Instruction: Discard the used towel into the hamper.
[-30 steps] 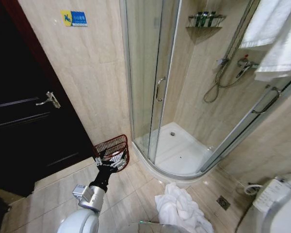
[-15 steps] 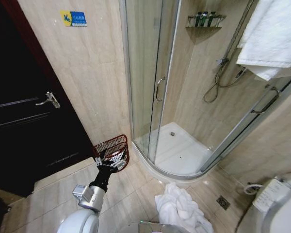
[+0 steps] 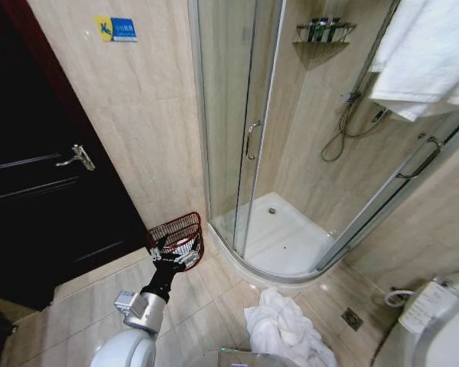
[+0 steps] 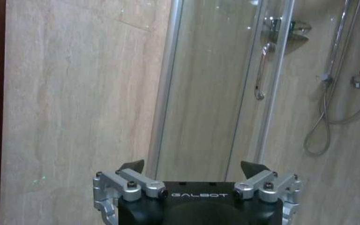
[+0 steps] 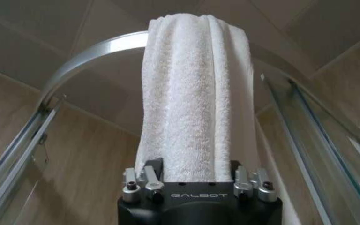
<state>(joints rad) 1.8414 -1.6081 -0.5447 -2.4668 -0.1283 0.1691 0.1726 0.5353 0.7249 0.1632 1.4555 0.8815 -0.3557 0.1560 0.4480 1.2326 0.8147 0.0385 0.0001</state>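
R claw [image 5: 192, 176] closing on white towel [image 5: 196, 93], held up high by shower enclosure [image 3: 275, 153] (towel upper right in head view). L claw [image 4: 192, 171] spread wide w/ nothing in it, well above floor. Hamper on floor betw dark door [image 3: 38, 206] & shower; 2nd towel heap [image 3: 283, 325] on tiles, well apart.

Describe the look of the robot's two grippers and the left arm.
Left gripper: glossy black body lettered GALBOT in white, silver metal brackets with bolts on both sides, dark pointed jaws. Right gripper: same black body, white lettering and silver bolted brackets. In the head view, the left arm's rounded white shell leads to a silver joint and black forearm.
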